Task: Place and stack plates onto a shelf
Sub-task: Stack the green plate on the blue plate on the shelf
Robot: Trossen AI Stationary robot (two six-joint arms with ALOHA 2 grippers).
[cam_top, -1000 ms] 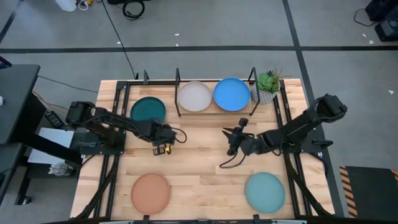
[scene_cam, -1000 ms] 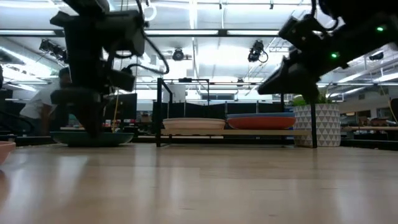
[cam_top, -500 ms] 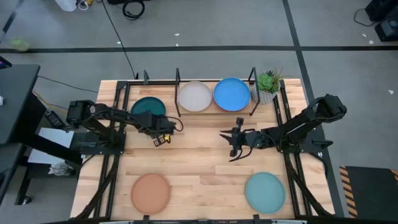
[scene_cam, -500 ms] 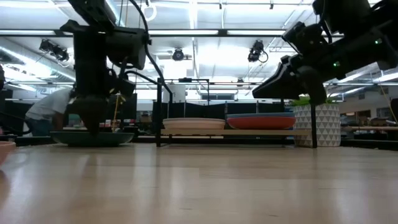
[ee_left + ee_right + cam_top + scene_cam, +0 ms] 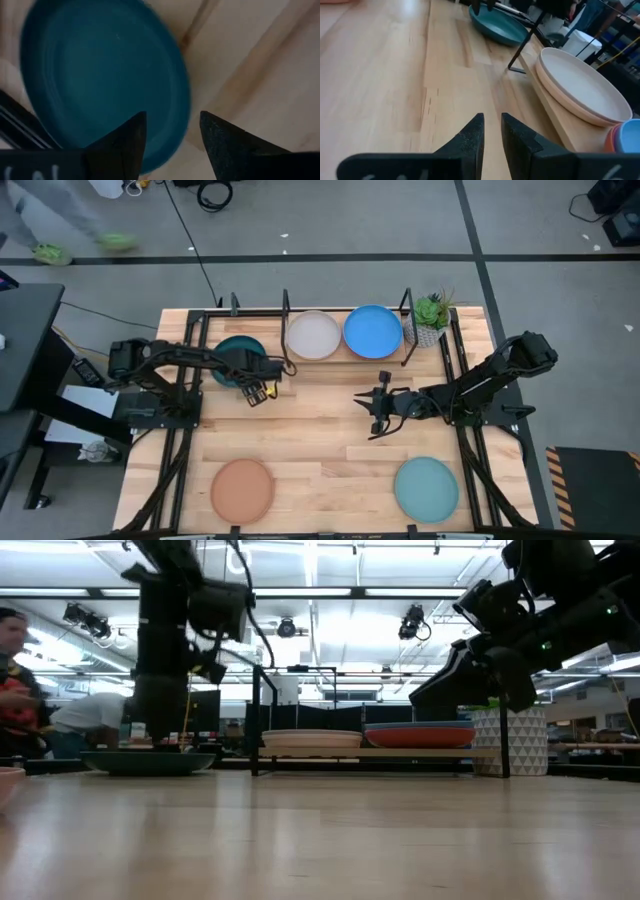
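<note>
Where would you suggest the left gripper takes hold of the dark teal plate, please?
Probably at the rim facing the table's middle, from above: the dark teal plate lies flat, and the left gripper already straddles that edge with its jaws open.

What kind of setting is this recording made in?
Most likely a robotics lab or workshop: a wooden table with two mounted arms on a taped grey floor, ceiling strip lights over an open room, and a person in the background.
</note>
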